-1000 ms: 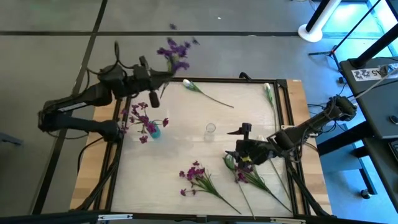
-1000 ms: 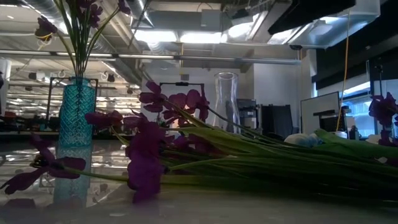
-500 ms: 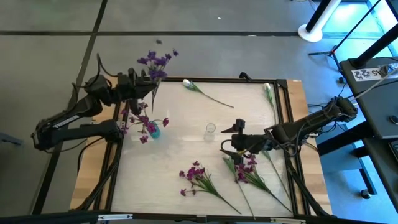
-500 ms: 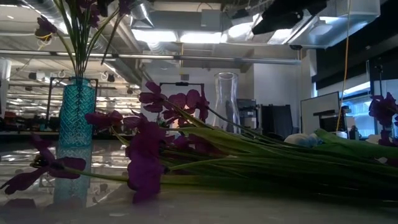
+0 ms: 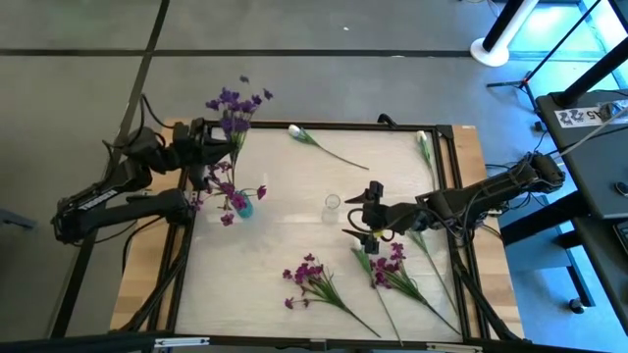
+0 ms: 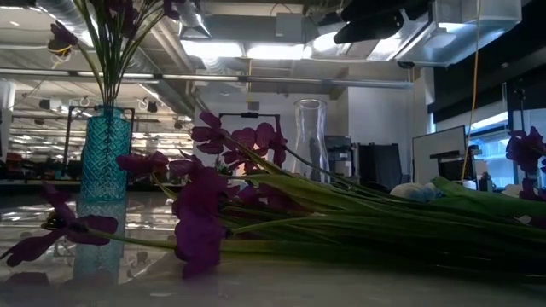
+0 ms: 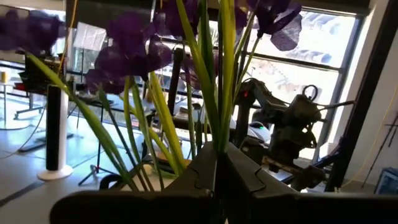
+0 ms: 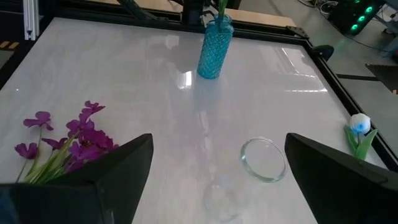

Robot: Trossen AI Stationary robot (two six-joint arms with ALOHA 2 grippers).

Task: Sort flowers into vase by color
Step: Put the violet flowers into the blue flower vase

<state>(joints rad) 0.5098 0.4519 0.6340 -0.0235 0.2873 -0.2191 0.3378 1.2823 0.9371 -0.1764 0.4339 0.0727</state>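
A purple flower bunch (image 5: 234, 102) sticks up at the table's (image 5: 285, 235) eleven o'clock corner, pinched by the left gripper (image 5: 222, 137), whose arm reaches in from nine o'clock beside the blue vase (image 5: 243, 206). The right gripper (image 5: 370, 213), fingers spread and empty, hovers near centre by the clear vase (image 5: 333, 204), arm stretching from three o'clock.

No text, label, brand, number or sign can be read anywhere except on the white label at the high view's upper right.
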